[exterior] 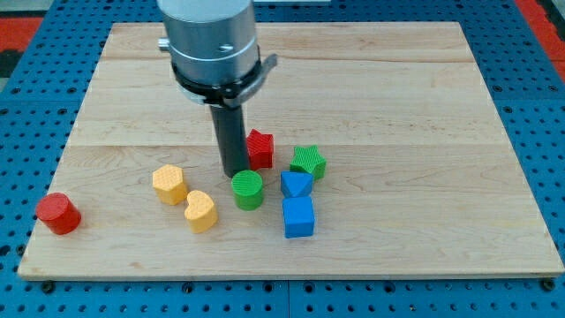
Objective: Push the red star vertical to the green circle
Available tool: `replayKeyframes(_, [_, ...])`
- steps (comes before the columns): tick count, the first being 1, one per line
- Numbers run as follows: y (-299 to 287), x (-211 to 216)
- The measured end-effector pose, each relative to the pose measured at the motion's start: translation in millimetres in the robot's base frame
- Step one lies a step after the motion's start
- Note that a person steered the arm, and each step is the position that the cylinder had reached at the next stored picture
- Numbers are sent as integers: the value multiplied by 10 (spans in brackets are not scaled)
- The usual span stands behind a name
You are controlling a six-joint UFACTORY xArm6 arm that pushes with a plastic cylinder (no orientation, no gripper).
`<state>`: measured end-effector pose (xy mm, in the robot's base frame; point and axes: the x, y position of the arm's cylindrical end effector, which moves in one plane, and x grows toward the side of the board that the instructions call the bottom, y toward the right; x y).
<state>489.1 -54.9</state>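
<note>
The red star point(260, 148) lies near the board's middle, just up and right of the green circle point(248, 190). My tip point(233, 171) rests on the board at the red star's left side, touching or nearly touching it, and directly above the green circle's top left edge. The rod hides part of the star's left side.
A green star point(308, 162) sits right of the red star. A blue triangle-like block point(296, 185) and a blue cube point(298, 216) lie right of the green circle. Two yellow blocks point(169, 185) point(201, 210) lie to its left. A red cylinder point(58, 213) sits at the board's left edge.
</note>
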Motion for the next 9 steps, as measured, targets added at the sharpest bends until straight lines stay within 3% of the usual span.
replayKeyframes(2, [-402,-466])
replayKeyframes(3, [-95,-460])
replayKeyframes(4, [156,-664])
replayKeyframes(5, [778,-958])
replayKeyframes(6, [1486,-628])
replayKeyframes(7, [1420,-286])
replayKeyframes(9, [736,-336])
